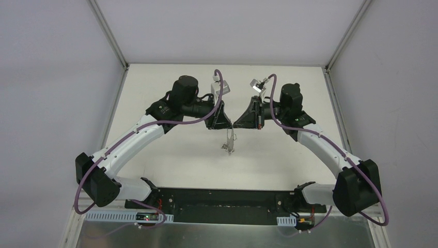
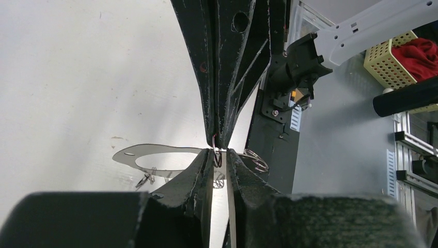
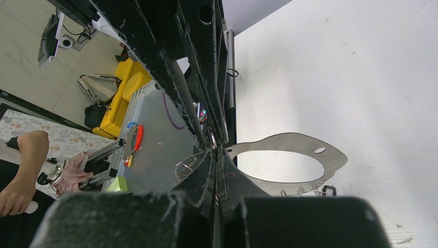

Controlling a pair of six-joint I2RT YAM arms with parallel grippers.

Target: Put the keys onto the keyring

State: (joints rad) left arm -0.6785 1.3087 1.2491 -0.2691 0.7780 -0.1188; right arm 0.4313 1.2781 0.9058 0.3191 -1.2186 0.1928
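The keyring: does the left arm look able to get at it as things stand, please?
Probably yes: it looks to be closing on it. The left tool and right tool meet tip to tip, the left still slightly open, the right seemingly shut on a small ring of the keyring, whose flat loop hangs below. Nothing stands between.

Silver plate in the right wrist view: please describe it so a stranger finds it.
Over the white table, find where the left gripper and right gripper meet tip to tip. Right beside that point is the silver plate: flat, with one large oval hole, unlike the tiny wire rings at its edge.
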